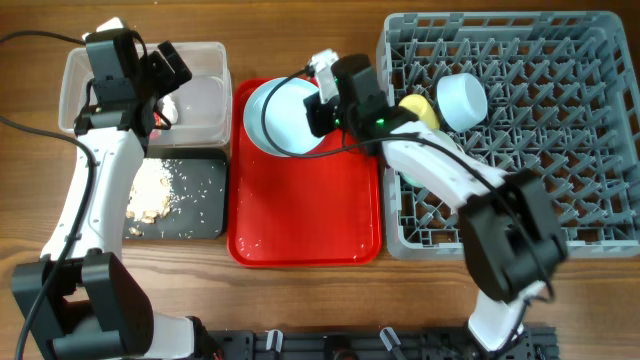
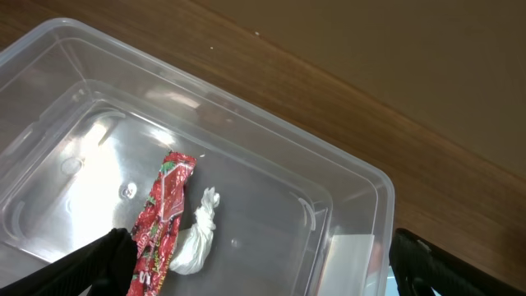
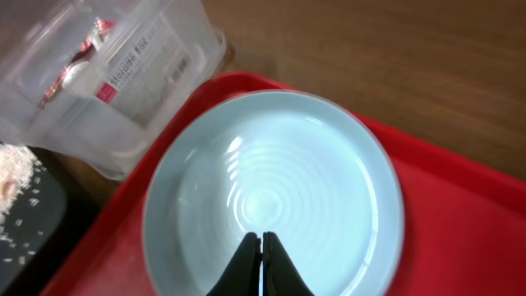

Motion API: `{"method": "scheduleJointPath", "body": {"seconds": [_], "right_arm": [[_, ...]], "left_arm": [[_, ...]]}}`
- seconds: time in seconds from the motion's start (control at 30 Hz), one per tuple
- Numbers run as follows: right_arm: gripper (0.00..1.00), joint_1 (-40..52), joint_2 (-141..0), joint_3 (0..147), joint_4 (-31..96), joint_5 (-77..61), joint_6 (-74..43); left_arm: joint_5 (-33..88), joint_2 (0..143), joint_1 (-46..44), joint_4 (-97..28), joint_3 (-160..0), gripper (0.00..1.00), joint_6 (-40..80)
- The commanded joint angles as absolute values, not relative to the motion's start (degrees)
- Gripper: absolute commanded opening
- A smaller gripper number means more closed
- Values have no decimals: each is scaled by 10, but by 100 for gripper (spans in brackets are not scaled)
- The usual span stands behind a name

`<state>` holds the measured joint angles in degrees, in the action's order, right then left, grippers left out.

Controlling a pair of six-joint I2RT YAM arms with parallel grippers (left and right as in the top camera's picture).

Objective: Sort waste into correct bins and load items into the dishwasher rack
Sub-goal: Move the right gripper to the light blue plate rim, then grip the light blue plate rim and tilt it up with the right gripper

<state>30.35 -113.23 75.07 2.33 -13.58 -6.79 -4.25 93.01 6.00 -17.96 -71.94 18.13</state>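
The clear tub holds the crumpled red wrapper and the white scrap. My left gripper hangs open over the tub, its left finger beside the wrapper, gripping nothing. The pale blue plate sits at the far end of the red serving tray. My right gripper is shut, its tips over the inside of the plate; I cannot tell if they touch it. Beige leftovers lie in the black tray. The grey rack holds a pale blue bowl, the mint bowl and the yellow cup.
The red tray lies between the two bins and the rack. The black tray sits just in front of the clear tub. The mint bowl shows partly in the rack, under my right arm; the spoon and fork do not show. Bare wooden table lies behind the tub and tray.
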Motion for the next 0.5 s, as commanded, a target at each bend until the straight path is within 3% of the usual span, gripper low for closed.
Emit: {"method": "scheduleJointPath", "body": {"seconds": [0.0, 0.23, 0.47], "right_arm": [[7, 305, -1193, 754, -6, -171, -61], [5, 308, -1220, 754, 92, -182, -122], [4, 309, -1219, 754, 229, -335, -200]], "left_arm": [[-44, 927, 62, -178, -721, 100, 184], [-44, 927, 62, -178, -721, 100, 184], [-44, 927, 62, -178, -721, 100, 184]]}}
